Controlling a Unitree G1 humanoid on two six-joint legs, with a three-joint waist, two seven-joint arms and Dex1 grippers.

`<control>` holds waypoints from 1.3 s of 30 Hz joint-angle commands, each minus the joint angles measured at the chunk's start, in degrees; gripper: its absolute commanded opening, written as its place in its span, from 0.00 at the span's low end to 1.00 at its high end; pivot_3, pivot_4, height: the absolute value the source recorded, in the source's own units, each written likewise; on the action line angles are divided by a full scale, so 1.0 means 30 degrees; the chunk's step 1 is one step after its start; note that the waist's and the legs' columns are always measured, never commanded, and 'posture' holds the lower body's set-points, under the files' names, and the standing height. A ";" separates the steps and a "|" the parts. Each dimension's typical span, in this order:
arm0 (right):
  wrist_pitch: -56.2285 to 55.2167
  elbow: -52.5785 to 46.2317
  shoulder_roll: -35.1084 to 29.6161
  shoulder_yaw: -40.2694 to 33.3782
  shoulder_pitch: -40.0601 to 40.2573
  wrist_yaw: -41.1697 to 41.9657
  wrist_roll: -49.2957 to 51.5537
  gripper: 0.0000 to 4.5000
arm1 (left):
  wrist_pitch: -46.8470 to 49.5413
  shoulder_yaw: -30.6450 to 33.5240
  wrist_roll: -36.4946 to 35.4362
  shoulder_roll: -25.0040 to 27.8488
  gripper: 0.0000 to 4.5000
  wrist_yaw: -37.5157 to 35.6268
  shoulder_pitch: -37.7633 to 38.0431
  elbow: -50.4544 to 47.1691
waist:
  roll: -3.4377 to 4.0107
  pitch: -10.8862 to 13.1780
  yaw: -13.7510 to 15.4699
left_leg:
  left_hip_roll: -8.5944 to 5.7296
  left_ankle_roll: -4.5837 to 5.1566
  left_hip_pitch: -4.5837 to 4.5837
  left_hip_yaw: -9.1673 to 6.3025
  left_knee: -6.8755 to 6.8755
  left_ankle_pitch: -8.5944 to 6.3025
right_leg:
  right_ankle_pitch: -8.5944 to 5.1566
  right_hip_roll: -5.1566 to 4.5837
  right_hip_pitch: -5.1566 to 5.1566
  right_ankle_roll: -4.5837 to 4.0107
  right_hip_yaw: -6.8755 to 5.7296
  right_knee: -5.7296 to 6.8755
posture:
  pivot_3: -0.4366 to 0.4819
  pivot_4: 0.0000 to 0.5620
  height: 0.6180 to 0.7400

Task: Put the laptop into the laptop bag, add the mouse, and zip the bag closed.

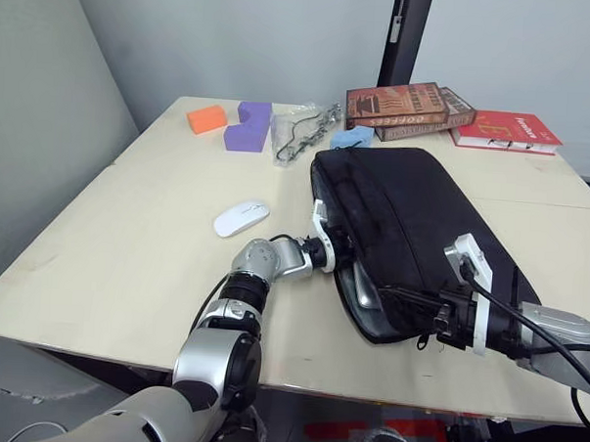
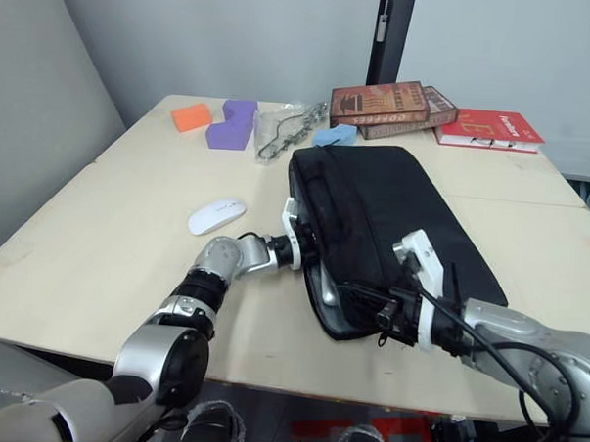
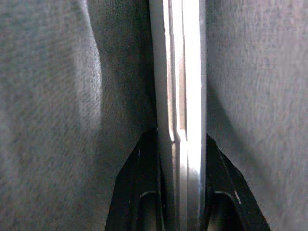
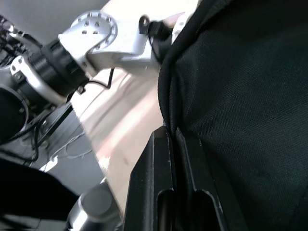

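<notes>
Left gripper clamps thin silver-grey metal laptop inside flat black fabric laptop bag, right gripper pinches the bag's edge: push laptop in straight, hold the mouth open.

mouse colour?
Glossy white mouse, lying on the table; clearest in the left eye view.

Both arms are made of rounded silver-grey metal segments with black rings at the joints. Thin black cables run along the outside of the forearms. Each wrist carries a white bracket. The left end effector has two flat black fingers. The right end effector has black fingers with oval slots.
</notes>
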 commanded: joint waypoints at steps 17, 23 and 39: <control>-0.3471 -0.3214 -0.0099 0.0157 0.3808 -0.1117 0.0038 0.00 | 0.0383 -0.3027 0.1841 -0.1607 0.35 -0.4064 -0.0974 -0.0126 | 0.0003 -0.0003 0.0392 | -0.0001 -0.0029 -0.0003 -0.0011 -0.0005 -0.0019 | -0.0004 -0.0003 0.0009 0.0009 -0.0009 -0.0013 | 0.48 0.27 0.95; -0.3939 -0.2640 -0.0366 0.0663 0.3617 -0.0518 -0.0782 0.00 | 0.0531 -0.2612 0.2024 -0.0432 0.82 -0.3885 -0.0265 -0.1093 | 0.0004 -0.0005 0.0361 | -0.0006 -0.0036 0.0008 -0.0011 0.0004 -0.0024 | 0.0000 -0.0011 0.0029 0.0021 -0.0005 0.0001 | 0.48 0.27 0.95; -0.4086 -0.0592 -0.1522 0.2011 0.1733 0.2412 -0.2186 0.00 | 0.4313 -0.1965 0.1115 0.6033 1.00 -0.3755 0.3925 -1.0594 | 0.0017 -0.0013 -0.0460 | 0.0002 -0.0038 0.0026 -0.0008 0.0023 -0.0023 | -0.0002 -0.0001 0.0019 0.0037 0.0007 0.0039 | 0.48 0.27 0.95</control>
